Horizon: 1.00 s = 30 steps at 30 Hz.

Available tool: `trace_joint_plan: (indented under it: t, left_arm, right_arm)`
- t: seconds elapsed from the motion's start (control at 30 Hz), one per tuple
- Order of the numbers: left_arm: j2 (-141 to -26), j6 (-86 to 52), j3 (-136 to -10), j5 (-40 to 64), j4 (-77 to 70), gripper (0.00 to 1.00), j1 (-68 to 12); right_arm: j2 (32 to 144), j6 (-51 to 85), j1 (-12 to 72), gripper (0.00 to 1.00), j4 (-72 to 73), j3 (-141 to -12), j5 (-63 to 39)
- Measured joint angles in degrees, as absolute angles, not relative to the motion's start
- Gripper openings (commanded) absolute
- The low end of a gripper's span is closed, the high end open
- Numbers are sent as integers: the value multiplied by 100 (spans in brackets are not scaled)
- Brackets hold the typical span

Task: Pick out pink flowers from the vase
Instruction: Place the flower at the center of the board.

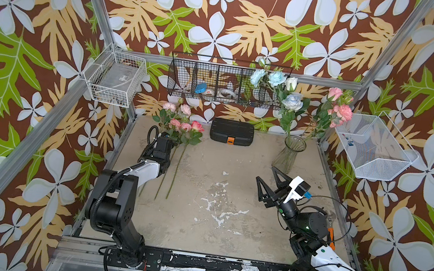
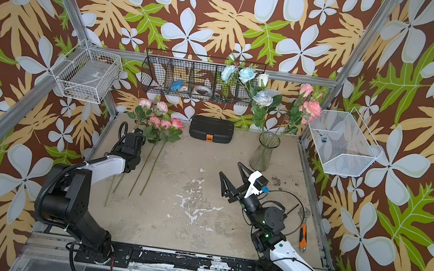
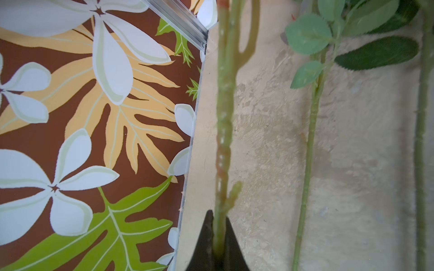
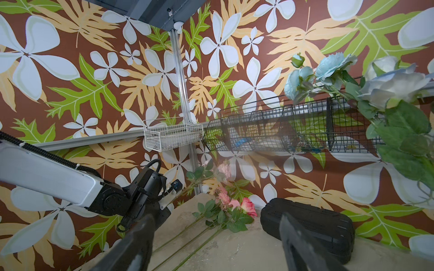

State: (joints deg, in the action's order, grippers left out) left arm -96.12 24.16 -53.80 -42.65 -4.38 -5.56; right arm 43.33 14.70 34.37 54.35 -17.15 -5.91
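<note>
**Right arm nearer; target leans up and away to the right**

Top views: in both we see the clear ribbed glass vase (image 1: 288, 154) upright at the far right of the worn beige tabletop (image 1: 216, 198). The black two-finger right gripper (image 2: 230, 168) sits just in front of it, jaws spread wide, empty, tips toward the back wall. The pink ruffled flowers on long green stems (image 1: 342, 112) lean out of the rim up and rightward. The pale blue and white fabric roses (image 1: 293, 101) stand straighter. We judge the right arm much nearer; it needs to rise, swing right and close across a slanting stem.

Left wrist: the black left gripper (image 3: 218, 214) is pinched tight on one thin green stem (image 3: 224, 131) that runs straight out from the jaws, over the tabletop.

Right wrist: fingers far apart, nothing between. Vase out of frame, blue roses at the edge, and a laid-out pink bunch (image 4: 249, 207) lies beside the left arm
</note>
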Motion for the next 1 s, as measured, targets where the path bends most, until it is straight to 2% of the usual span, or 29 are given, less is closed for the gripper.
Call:
trace_joint_plan:
  t: [0.3, 0.6, 0.93, 0.97, 1.0]
  left_arm:
    - [-10313, 3183, -5802, -4119, -958, 0, 80]
    - [-11330, 3555, -6416, -3876, -1100, 0, 336]
    - [-11212, 3162, -6200, -3675, -1177, 0, 580]
    - [-11220, 3135, -6167, -3656, -1221, 1, 578]
    - [-11238, 3129, -6149, -3649, -1247, 7, 578]
  right_arm:
    - [4375, 1328, 3437, 82, 5476, -1651, -554]
    - [4602, 1179, 3437, 82, 5474, -1723, -556]
    - [5028, 1125, 3437, 82, 5441, -1887, -602]
    - [5054, 1107, 3437, 82, 5433, -1916, -602]
    - [5072, 1105, 3437, 82, 5430, -1944, -602]
